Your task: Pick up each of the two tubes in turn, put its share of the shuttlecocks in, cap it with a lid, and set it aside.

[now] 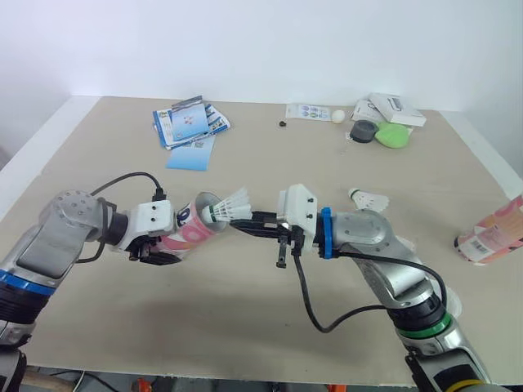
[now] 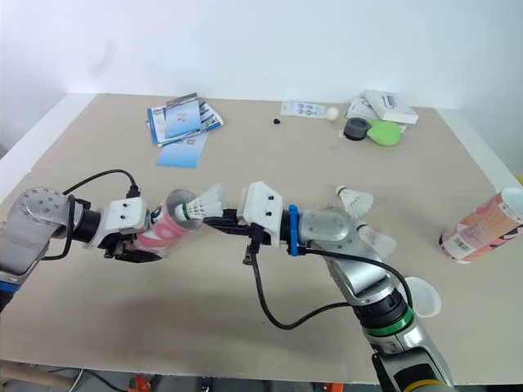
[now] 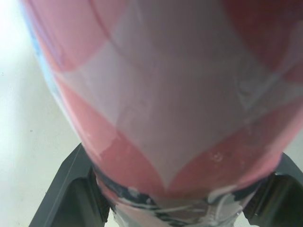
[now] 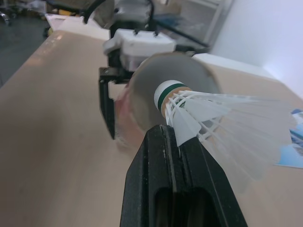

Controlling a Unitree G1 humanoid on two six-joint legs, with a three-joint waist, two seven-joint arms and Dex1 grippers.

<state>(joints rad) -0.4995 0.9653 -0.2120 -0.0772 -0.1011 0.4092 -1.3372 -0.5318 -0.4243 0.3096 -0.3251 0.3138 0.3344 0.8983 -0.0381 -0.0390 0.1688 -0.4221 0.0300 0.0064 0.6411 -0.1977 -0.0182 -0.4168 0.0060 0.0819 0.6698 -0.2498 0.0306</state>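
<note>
Altogether two tubes (image 2: 163, 230) (image 2: 482, 233) and three shuttlecocks (image 2: 204, 202) (image 2: 357, 198) (image 2: 377, 242) are visible.

Bright even light, soft faint shadows

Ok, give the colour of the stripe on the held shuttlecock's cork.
Green stripe; clearest in right wrist view.

a pink-and-white cardboard tube (image 1: 189, 229) is held at a tilt left of centre, its open mouth facing right. a white feathered shuttlecock (image 1: 233, 206) with a green-banded cork points cork-first into that mouth. a second pink tube (image 1: 490, 237) stands at the right edge. a loose shuttlecock (image 1: 369, 198) lies right of centre. a dark lid (image 1: 362, 131) and a green lid (image 1: 393, 135) sit side by side, far right.
</note>
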